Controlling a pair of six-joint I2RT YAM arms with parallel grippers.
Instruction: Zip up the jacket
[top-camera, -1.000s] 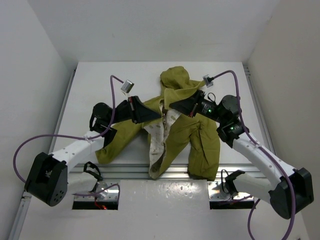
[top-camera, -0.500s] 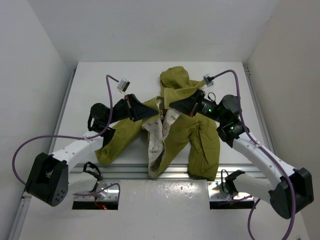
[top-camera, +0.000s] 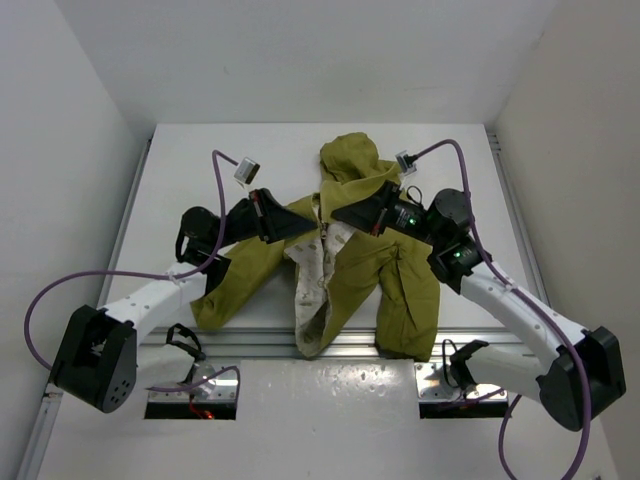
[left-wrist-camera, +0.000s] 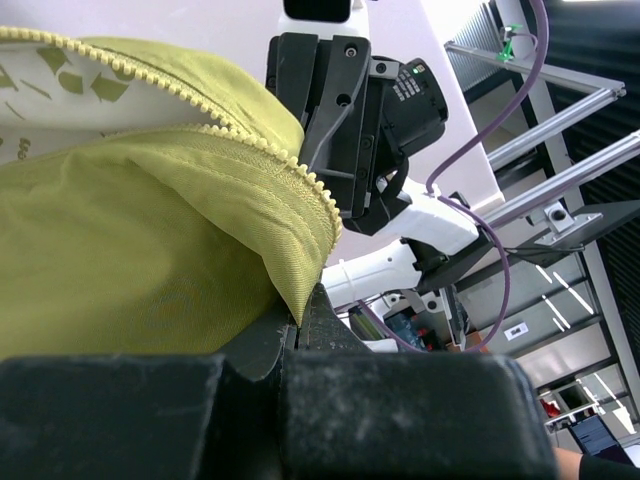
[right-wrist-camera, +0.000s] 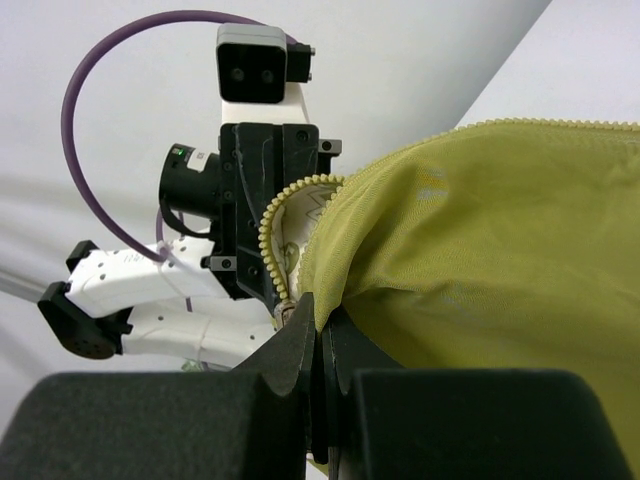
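Observation:
The olive-green jacket (top-camera: 400, 280) lies on the white table, hood toward the back, front open with the cream printed lining (top-camera: 312, 270) showing. My left gripper (top-camera: 312, 229) is shut on the left front edge of the jacket (left-wrist-camera: 150, 250), beside the yellow zipper teeth (left-wrist-camera: 300, 180). My right gripper (top-camera: 338, 215) is shut on the right front edge of the jacket (right-wrist-camera: 480, 250), and its zipper teeth (right-wrist-camera: 268, 240) curve past the fingers. The two grippers face each other, a short gap apart, near the collar.
The table's front edge (top-camera: 250, 340) runs under the jacket's hem, which hangs over it. The white walls enclose the table on three sides. Purple cables (top-camera: 225, 175) loop above both wrists.
My left gripper drew back a little to the left a second ago, then stayed still. My right gripper has moved slightly left, so the two front edges are closer together.

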